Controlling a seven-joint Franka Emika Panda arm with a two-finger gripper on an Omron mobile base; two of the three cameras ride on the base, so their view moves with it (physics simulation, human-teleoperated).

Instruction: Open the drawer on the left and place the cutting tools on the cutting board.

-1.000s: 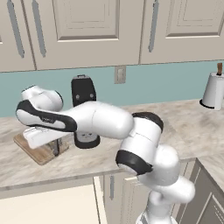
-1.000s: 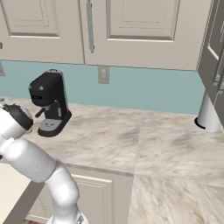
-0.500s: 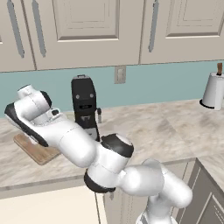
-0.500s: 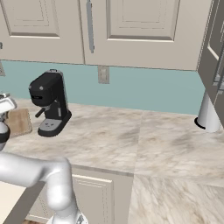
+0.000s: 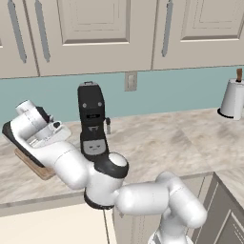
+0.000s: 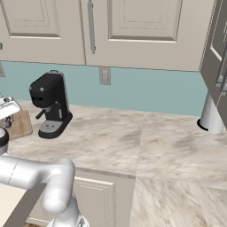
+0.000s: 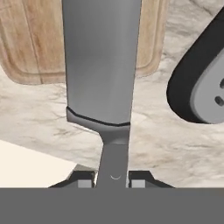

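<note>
Knife (image 7: 101, 65) fills the middle of the hand view: a broad grey blade running up the picture, narrowing at a dark line into a slim neck that drops between the two dark fingertips (image 7: 85, 180). The gripper (image 7: 112, 181) is clamped on that neck, one tip on each side of it. Behind the blade, at the top left of the hand view, lies the cutting board (image 7: 30, 43), light-brown wood with a groove around its rounded edge, flat on the marbled counter (image 7: 148, 140). To the right of the blade a dark, rounded base with a grey inner plate, the foot of the coffee machine (image 7: 199, 87), sits on the same counter.

From the left base view, the cutting board (image 5: 34, 162) rests at the far left of the counter (image 5: 181, 138), with the white arm's hand end above it. Just to its right stands the black coffee machine (image 5: 92, 119), upright against the teal backsplash. A wall outlet (image 5: 129, 81) sits on the backsplash right of the machine. Far right, a paper towel roll (image 5: 233, 99) stands on the counter. Cream cabinet doors (image 5: 95, 28) with vertical handles hang above.

From the right base view, a corner of the cutting board (image 6: 18, 124) shows at the left edge, the coffee machine (image 6: 49, 104) near it, and the paper towel roll (image 6: 210, 116) far right.
</note>
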